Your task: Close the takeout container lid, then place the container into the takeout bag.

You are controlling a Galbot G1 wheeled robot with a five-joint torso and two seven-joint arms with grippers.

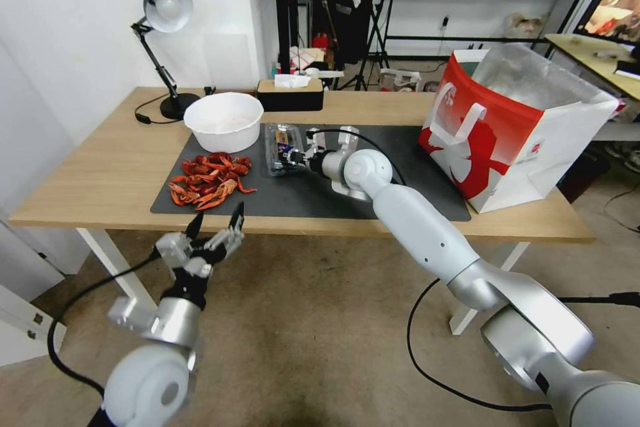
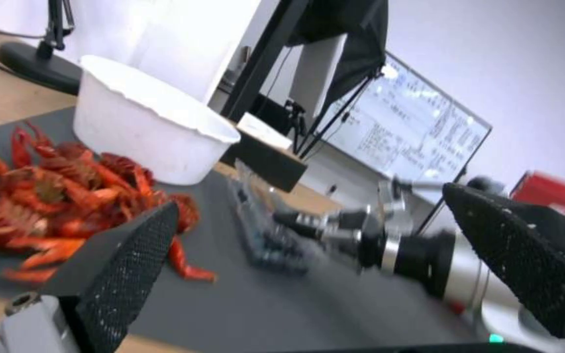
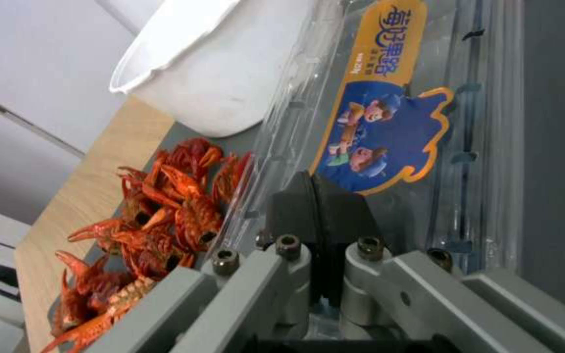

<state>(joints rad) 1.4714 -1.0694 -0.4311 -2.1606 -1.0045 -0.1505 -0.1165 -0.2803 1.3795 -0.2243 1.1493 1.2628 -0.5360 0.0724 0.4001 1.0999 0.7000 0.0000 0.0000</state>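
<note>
The takeout container (image 1: 279,152) is an empty clear clamshell, lying on the black mat (image 1: 320,199) between the white bowl and the takeout bag (image 1: 507,127). Its lid (image 3: 387,122) carries a blue and orange label. My right gripper (image 1: 295,159) reaches across the mat to the container's right side. In the right wrist view its fingers (image 3: 295,206) are shut together with their tips against the labelled lid. In the left wrist view the container (image 2: 272,245) shows with clear plastic raised behind it. My left gripper (image 1: 217,221) is held open in front of the table's front edge, above the height of the table top, holding nothing.
A white bowl (image 1: 223,121) and a pile of red crayfish (image 1: 210,181) sit left of the container. A desk lamp (image 1: 163,7) and a tissue box (image 1: 290,95) stand at the back. The bag stands open at the table's right end.
</note>
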